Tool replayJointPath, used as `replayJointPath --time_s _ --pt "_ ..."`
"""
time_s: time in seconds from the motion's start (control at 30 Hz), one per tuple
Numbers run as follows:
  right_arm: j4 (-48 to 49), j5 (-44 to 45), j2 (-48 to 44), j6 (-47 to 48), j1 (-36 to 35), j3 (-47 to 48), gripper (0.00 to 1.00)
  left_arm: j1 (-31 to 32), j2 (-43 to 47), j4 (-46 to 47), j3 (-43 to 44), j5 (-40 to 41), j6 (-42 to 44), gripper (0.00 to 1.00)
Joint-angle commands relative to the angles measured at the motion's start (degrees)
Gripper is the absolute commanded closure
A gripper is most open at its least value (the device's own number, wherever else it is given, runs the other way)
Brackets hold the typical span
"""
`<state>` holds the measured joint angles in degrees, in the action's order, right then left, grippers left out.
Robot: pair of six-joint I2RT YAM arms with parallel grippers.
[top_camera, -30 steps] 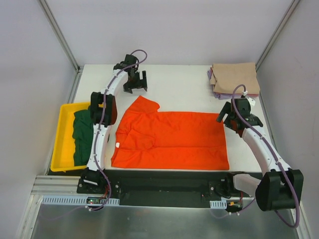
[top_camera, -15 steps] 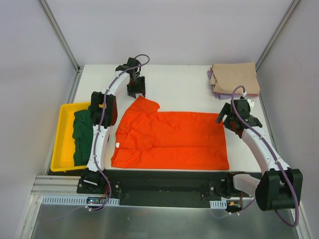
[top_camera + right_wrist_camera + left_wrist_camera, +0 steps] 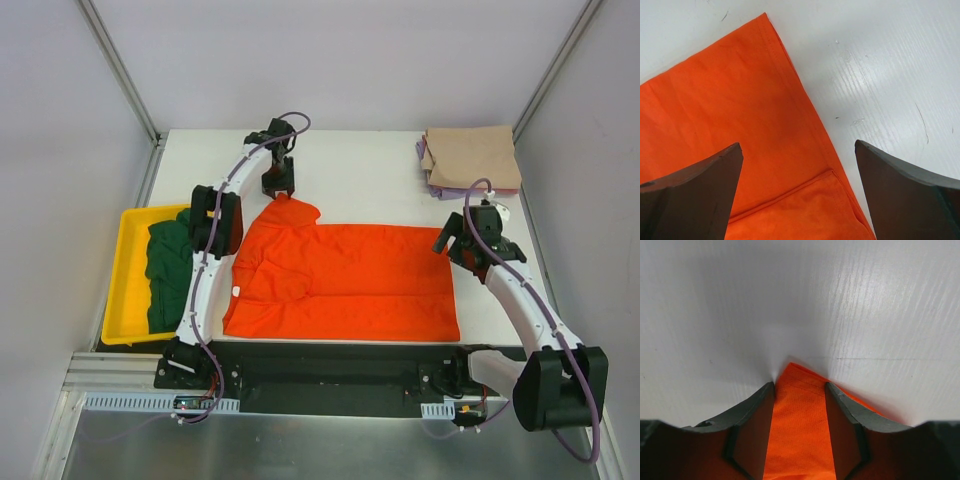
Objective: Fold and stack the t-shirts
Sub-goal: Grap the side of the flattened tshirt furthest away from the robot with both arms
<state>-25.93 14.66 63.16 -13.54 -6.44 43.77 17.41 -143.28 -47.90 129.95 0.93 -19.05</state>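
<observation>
The left claw (image 3: 278, 182) stood point-down on the surface (image 3: 370, 180) at the tip of the orange shirt (image 3: 345, 280)'s far sleeve. In the left wrist view its two fingers (image 3: 752, 410) were half drawn in, with the pointed end of the sleeve lying between them and filling the gap from one finger to the other. Whether they truly pinched the cloth I could not tell. Ahead of this claw lay only bare surface. The rest of the shirt spread out flat behind it and off to its right, across the middle of the surface.

The right claw (image 3: 462, 240) was spread wide and held nothing. It sat at the shirt's far right corner. In its wrist view the hem ran down between the fingers, so the left finger was over orange cloth and the right finger over bare surface. A folded layer's edge showed just under the gap. Whether the tips touched the cloth was unclear.

Beyond the right claw, well apart, a folded tan shirt (image 3: 472, 155) lay on a purple shirt (image 3: 436, 186). Well behind the left claw and to its left, a green shirt (image 3: 168, 275) lay bunched in a yellow tray (image 3: 125, 255).
</observation>
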Motion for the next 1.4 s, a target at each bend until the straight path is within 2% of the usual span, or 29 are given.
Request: replayJointPath --time_s 0.0,0.1,0.23,0.37,0.6,0.67,0.8,0.93,1.0,1.07,1.2,1.27,1.37 --pt "0.5 1.2 -0.5 -1.0 0.5 -0.6 0.04 1.1 -2.2 -3.3 2.1 4.1 -1.0 0.57" --pt "0.4 1.0 0.7 -0.8 0.4 -0.1 0.04 1.2 -3.1 -3.2 3.6 3.5 -0.7 0.69" --pt "0.5 2.1 2.9 -0.3 0.5 0.9 0.04 1.2 -4.6 -3.3 5.5 3.9 1.4 0.74" --pt "1.1 3.4 6.7 0.7 0.7 2.9 0.04 1.2 -4.8 -3.1 5.7 2.5 2.9 1.0" --pt "1.8 4.2 20.8 0.2 1.3 14.0 0.01 1.6 -1.8 -1.4 5.9 -0.8 6.3 1.0" --pt "3.3 2.8 25.3 -0.9 1.9 17.1 0.08 1.6 -0.2 0.3 3.8 -4.0 6.7 1.0" --pt "4.8 2.2 33.2 -2.9 3.4 22.0 0.13 1.6 2.5 2.8 1.0 -6.2 6.7 1.0" --pt "4.1 -2.3 39.7 -3.1 5.2 27.1 0.32 1.6 4.8 5.4 -1.9 -6.7 6.7 1.0" --pt "4.0 -1.7 41.9 -3.1 5.6 28.8 0.37 1.5 5.1 6.6 -2.9 -7.8 6.7 1.0" --pt "2.8 -1.0 44.1 -3.1 6.0 30.6 0.46 1.4 5.0 6.9 -3.1 -8.5 6.7 1.0" --pt "2.0 -3.6 47.1 -3.0 6.3 32.0 0.5 1.4 5.0 7.3 -3.4 -8.9 6.7 1.0" --pt "-0.1 -3.8 48.0 -3.2 6.2 33.2 0.56 1.3 5.1 7.4 -3.6 -9.1 6.3 1.0" --pt "-0.9 -3.8 47.8 -3.7 6.3 32.2 0.57 1.1 5.4 7.8 -3.9 -8.9 5.7 1.0"
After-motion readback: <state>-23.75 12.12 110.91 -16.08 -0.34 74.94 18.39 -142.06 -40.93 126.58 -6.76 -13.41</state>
